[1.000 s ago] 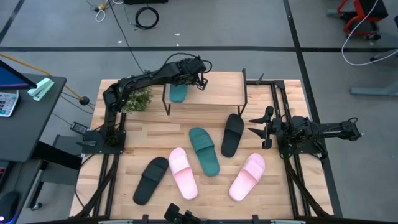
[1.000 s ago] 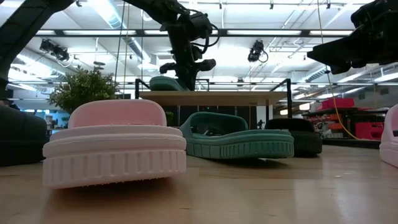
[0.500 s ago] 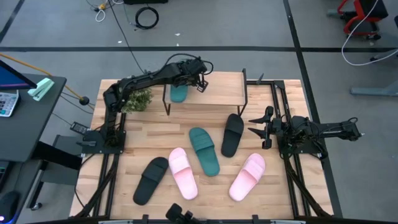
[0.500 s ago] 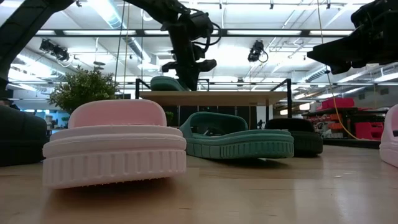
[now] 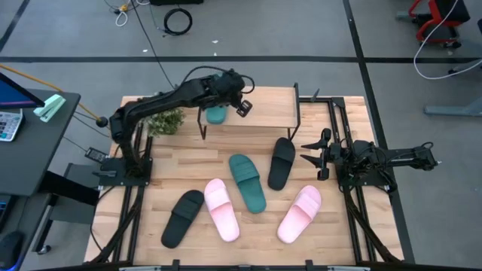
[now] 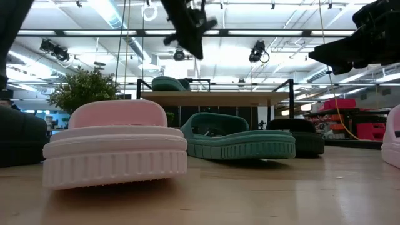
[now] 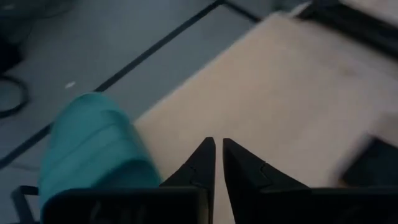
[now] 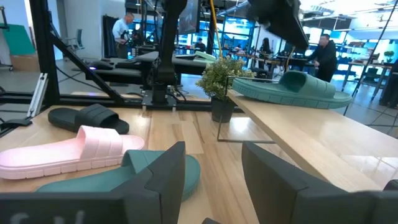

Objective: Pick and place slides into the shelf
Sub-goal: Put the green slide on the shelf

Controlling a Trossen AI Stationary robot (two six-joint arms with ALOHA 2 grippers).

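One teal slide [image 5: 216, 113] lies sole down on the left end of the shelf's wooden top board [image 5: 263, 109]; the left wrist view also has this slide [image 7: 93, 146] in it. My left gripper [image 5: 242, 105] hangs above the board beside that slide, its fingertips [image 7: 217, 158] almost together with nothing between them. On the table lie a second teal slide [image 5: 248, 182], two black slides [image 5: 282, 162] [image 5: 183, 217] and two pink ones [image 5: 221, 209] [image 5: 300, 214]. My right gripper [image 5: 320, 154] waits open at the table's right side.
A small potted plant [image 5: 166, 120] stands just left of the shelf. The shelf's black legs [image 5: 297, 113] stand on the far part of the table. The table is bare between the shelf and the loose slides. People move in the room beyond the table.
My left gripper has risen up from beside the teal slide on the shelf, most of it in the last half second, and has rolled a little. The slide stays where it lay on the top board.
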